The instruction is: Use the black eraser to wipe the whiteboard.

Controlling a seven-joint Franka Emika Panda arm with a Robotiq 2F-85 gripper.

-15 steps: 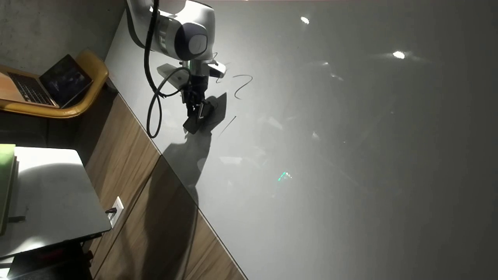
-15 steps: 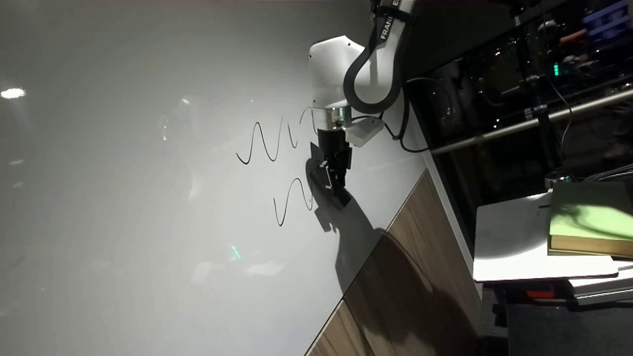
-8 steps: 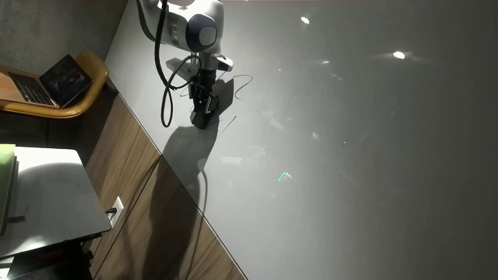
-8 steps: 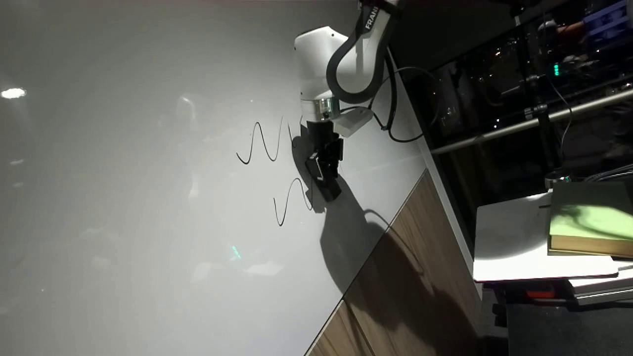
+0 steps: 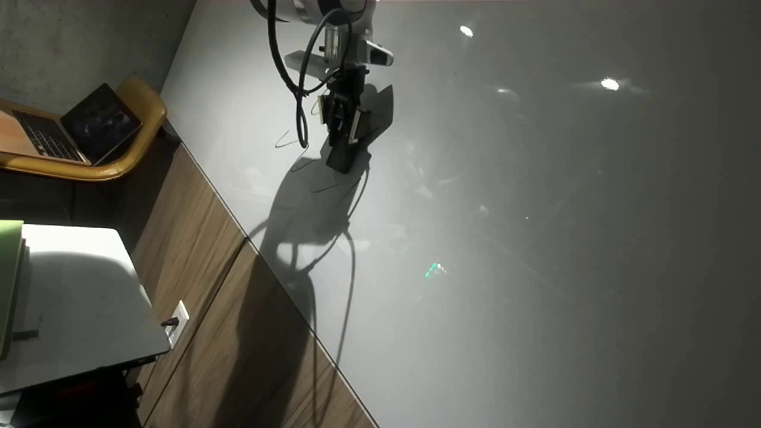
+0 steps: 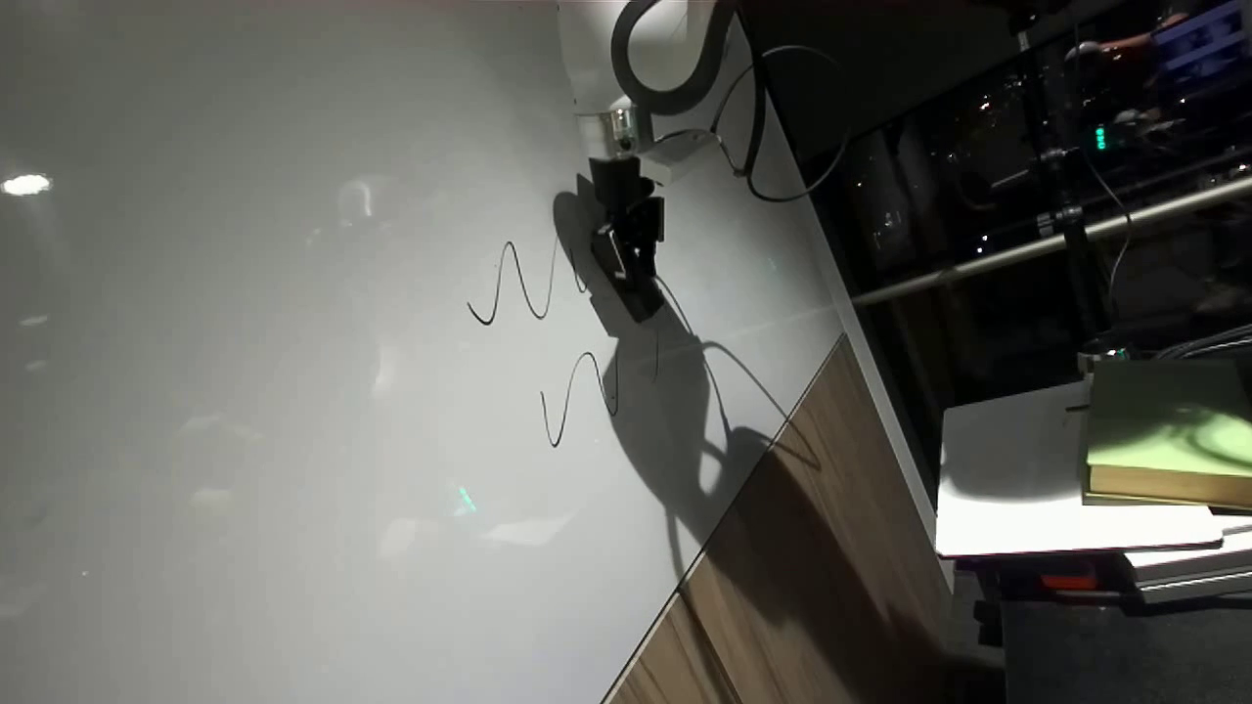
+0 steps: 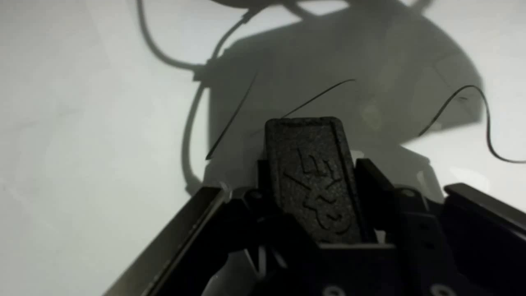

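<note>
The black eraser (image 7: 314,176), a dark block with engraved marks, sits lengthwise between the fingers of my gripper (image 7: 315,185), which is shut on it. Both exterior views show the eraser (image 5: 340,159) (image 6: 641,298) pointing down from the gripper (image 5: 346,128) (image 6: 628,244), in front of the whiteboard (image 5: 535,297) (image 6: 293,548). Whether it touches the board I cannot tell. Thin dark strokes (image 7: 230,122) lie just beyond its end in the wrist view, with a curved line (image 7: 488,123) further right. Zigzag scribbles (image 6: 509,243) stand beside the gripper in an exterior view.
Wood panels (image 5: 190,238) run along the board's lower edge. A laptop (image 5: 101,125) lies on a yellow chair (image 5: 148,107). A white table (image 5: 89,297) bears a green book (image 6: 1164,420). A black cable (image 5: 271,35) loops beside the gripper; the arm's shadow darkens part of the board.
My gripper has moved upward with the eraser in both exterior views, drifting right in one and slightly left in the other. Strokes below it that it covered before now show.
</note>
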